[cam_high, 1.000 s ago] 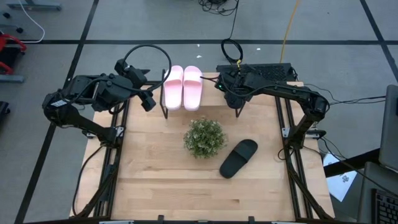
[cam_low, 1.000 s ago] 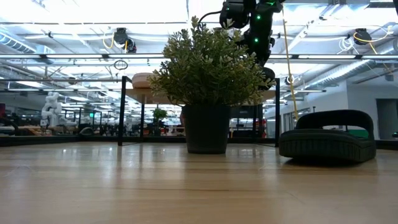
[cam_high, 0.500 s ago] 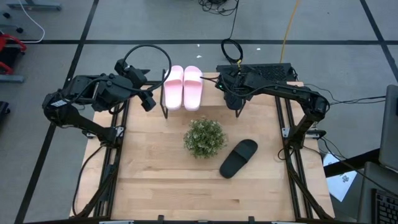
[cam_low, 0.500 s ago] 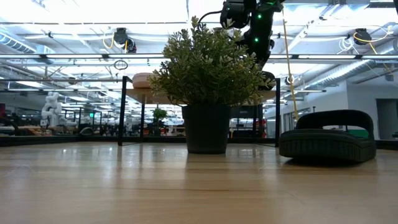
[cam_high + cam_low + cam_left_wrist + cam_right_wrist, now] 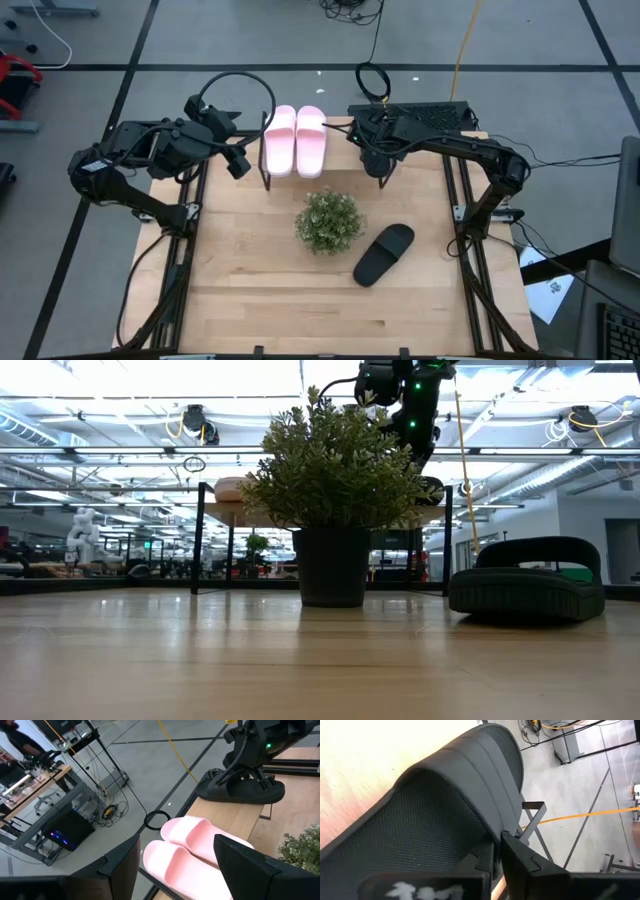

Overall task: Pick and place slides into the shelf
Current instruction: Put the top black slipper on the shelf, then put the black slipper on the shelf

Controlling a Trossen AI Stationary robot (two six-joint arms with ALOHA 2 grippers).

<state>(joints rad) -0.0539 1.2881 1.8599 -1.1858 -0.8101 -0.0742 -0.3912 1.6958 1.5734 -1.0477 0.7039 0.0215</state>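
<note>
Little changed over last second: right hand point(image 5: 377, 152) shifted slightly over shelf point(image 5: 345, 140) right end, fingers clamped on black slide point(image 5: 242, 790), which looks set on plank, though contact unclear. Release likely next. Pink pair point(image 5: 294, 140) already on shelf. Second black slide point(image 5: 383, 254) on table point(image 5: 250, 290) beside plant point(image 5: 329, 221). Left hand point(image 5: 187, 865) waits near pink pair, fingers apart.

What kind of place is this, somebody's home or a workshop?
Probably a robotics lab or large workshop, not a home: a bare grey floor with loose cables, benches of electronics, and ceiling strip lights over an open hall.
</note>
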